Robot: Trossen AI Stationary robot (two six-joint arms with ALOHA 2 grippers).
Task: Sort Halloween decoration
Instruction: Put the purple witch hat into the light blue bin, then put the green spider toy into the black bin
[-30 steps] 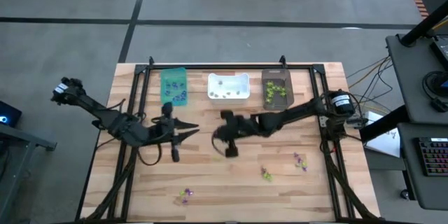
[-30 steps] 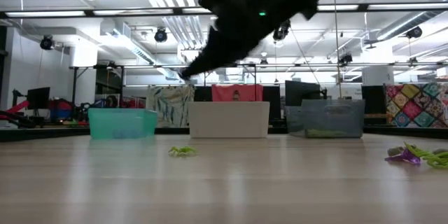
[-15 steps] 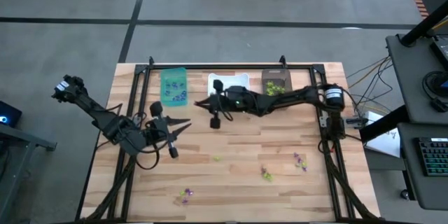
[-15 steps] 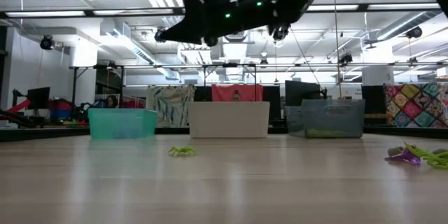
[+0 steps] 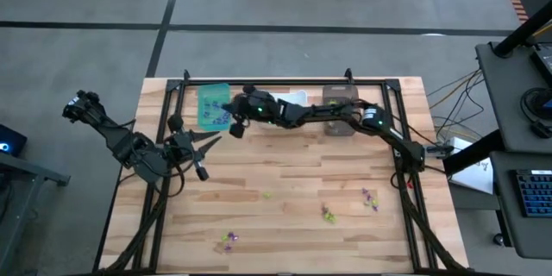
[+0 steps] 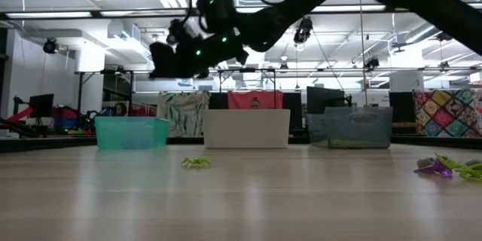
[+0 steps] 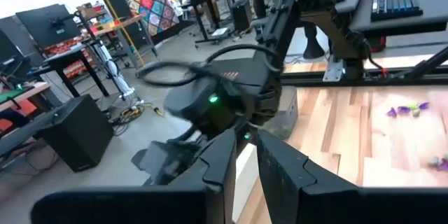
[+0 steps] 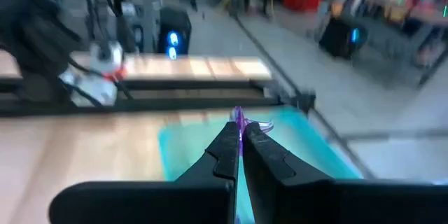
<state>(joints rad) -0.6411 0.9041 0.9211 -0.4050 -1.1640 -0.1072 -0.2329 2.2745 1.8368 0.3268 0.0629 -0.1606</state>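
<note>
My right gripper (image 8: 238, 129) is shut on a tiny purple trinket (image 8: 239, 117) and hangs above the teal bin (image 8: 294, 147), which holds purple pieces (image 5: 217, 117). In the high view that gripper (image 5: 227, 121) is over the bin's right side. My left gripper (image 5: 214, 139) hovers left of centre and points toward the table's right. Its fingers (image 7: 269, 161) are a narrow gap apart with nothing between them. Loose decoration lies on the wood: a lime-green piece (image 5: 266, 195), green and purple ones (image 5: 328, 215), and purple ones (image 5: 371, 197) (image 5: 228, 240). My right gripper pinches the purple trinket between its two fingertips (image 8: 229, 134). One end of it (image 8: 239, 115) pokes out past the tips. The fingers reach in about level from the table's right. The trinket is lifted clear, above the teal bin.
A white bin (image 5: 297, 97) and a dark brown bin (image 5: 341, 108) stand beside the teal one along the far edge; my right arm (image 5: 328, 114) crosses over both. A black frame (image 5: 259, 83) borders the table. The near half of the wood holds only scattered trinkets.
My right gripper, staying shut, has swept from the table's middle toward the far left until it is over the teal bin. My left gripper has drawn back toward the left edge and turned somewhat.
</note>
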